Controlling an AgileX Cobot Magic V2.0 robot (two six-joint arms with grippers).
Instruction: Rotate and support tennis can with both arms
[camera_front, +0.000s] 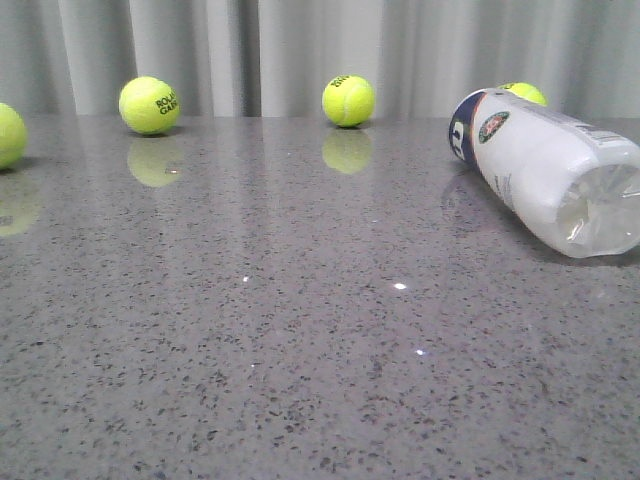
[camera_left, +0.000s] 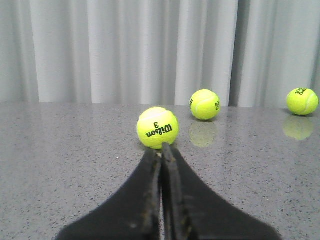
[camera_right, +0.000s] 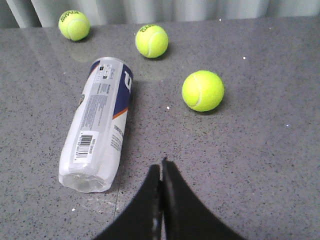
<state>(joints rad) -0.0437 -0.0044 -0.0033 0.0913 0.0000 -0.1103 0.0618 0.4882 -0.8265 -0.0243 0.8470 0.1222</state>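
Low front view, two wrist views

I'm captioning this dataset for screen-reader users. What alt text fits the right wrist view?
A white-and-navy tennis can lies on its side on a grey speckled table, clear end toward the camera, barcode label up. Three tennis balls sit beyond and beside it, and the shut black right gripper points out beside the can without touching it.

The table (camera_front: 300, 330) is polished speckled grey stone — glossy enough to mirror the fuzzy felt tennis balls (camera_front: 349, 100). The tennis can (camera_right: 97, 120) is smooth plastic with a printed label and clear, crinkled end. Both grippers' fingers (camera_left: 150, 200) look matt black — the curtain (camera_left: 125, 50) at 12 o'clock, soft pleated cloth.
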